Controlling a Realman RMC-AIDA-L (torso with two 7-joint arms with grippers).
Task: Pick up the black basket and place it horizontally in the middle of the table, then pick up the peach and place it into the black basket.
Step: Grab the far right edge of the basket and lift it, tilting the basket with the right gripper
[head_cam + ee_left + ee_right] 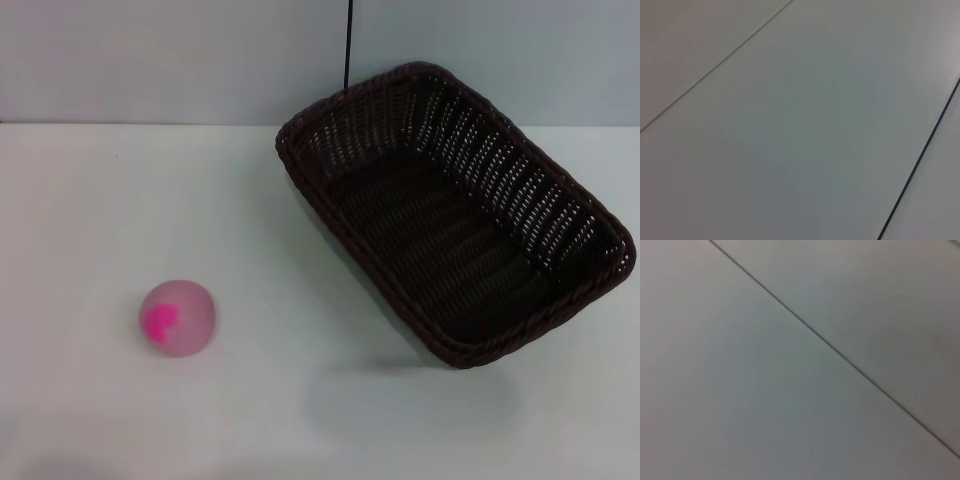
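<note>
1. Surface: I have a plain white table [90,200] before me, with a pale wall behind it and a thin dark cord hanging down the wall behind the basket's far corner.
2. The black basket [455,215] sits on the right half of the table, open side up and empty. Its long axis runs on a diagonal, from the far middle towards the near right, so it is neither centred nor horizontal.
3. The peach [177,318] rests on the bare tabletop at the near left, well apart from the basket, magenta blotch facing me.
4. Grippers: neither the left nor the right gripper shows in the head view. Both wrist views show only a flat pale surface crossed by a thin dark line, probably a wall or panel, though I cannot be sure. I cannot tell how far either claw is open; nothing on the table is held.
5. Step in hand, as I judge it: the first step has not begun.
6. Next move calls for the right arm, being nearer, to reach the braided rim, grip it firmly, lift, turn the basket square and set it at the middle. The peach follows.
</note>
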